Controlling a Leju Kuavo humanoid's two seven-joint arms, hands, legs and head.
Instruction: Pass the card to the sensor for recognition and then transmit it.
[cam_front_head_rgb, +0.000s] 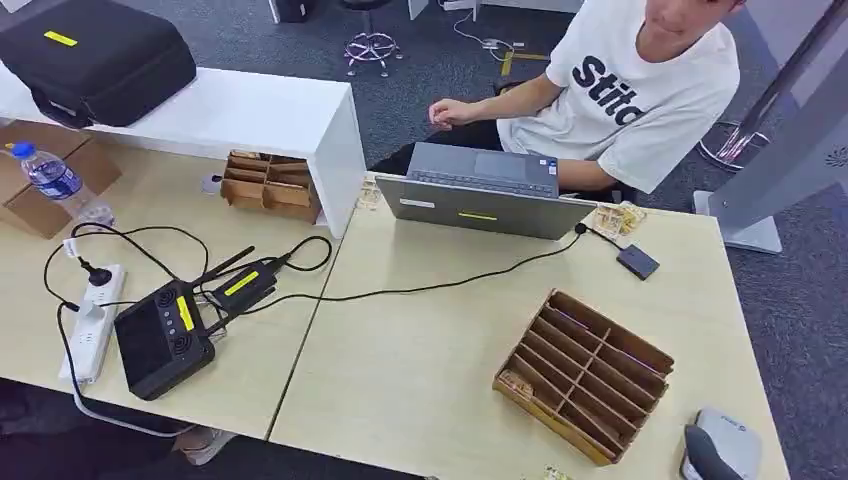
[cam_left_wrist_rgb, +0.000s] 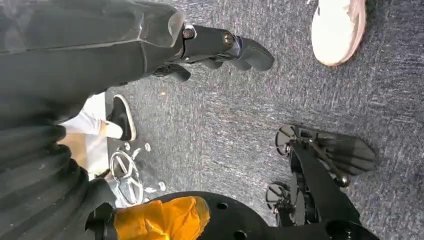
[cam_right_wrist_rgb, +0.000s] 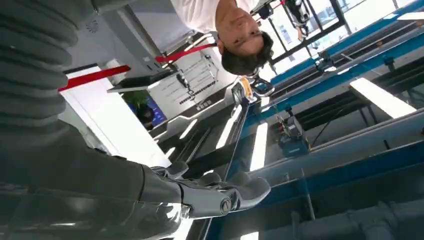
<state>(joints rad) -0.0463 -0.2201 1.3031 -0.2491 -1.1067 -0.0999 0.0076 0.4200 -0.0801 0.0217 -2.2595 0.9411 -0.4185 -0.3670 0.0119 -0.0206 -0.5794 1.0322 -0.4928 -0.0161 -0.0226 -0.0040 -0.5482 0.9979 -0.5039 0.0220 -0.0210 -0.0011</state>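
In the head view, a wooden slotted rack (cam_front_head_rgb: 585, 375) is seen set askew on the pale table (cam_front_head_rgb: 400, 390), its dividers running slantwise to the near edge. Thin pale edges can be made out in some slots, and the card is judged to be among them, though no single card can be told apart. The right hand (cam_front_head_rgb: 722, 450) is seen high over the near right corner, just beside the rack's near right end, so the rack lies ahead of it and to its left. This hand is by far the nearer one to the rack. A small pale box, taken to be the sensor, lies by the right hand, across the table from the open laptop (cam_front_head_rgb: 480, 195) at which a person (cam_front_head_rgb: 640, 90) is seated. In the left wrist view, the left hand (cam_left_wrist_rgb: 220, 47) is found hanging over grey carpet (cam_left_wrist_rgb: 225, 125), well away from the table, its fingers (cam_left_wrist_rgb: 255, 54) loosely extended, a little apart, and nothing is held. In the right wrist view, which is turned up toward the ceiling, the right hand (cam_right_wrist_rgb: 220, 192) is shown with fingers (cam_right_wrist_rgb: 252, 189) stretched forward and nothing between them or touched. A reach to the left and forward, into a slot, is judged to be what is called for next
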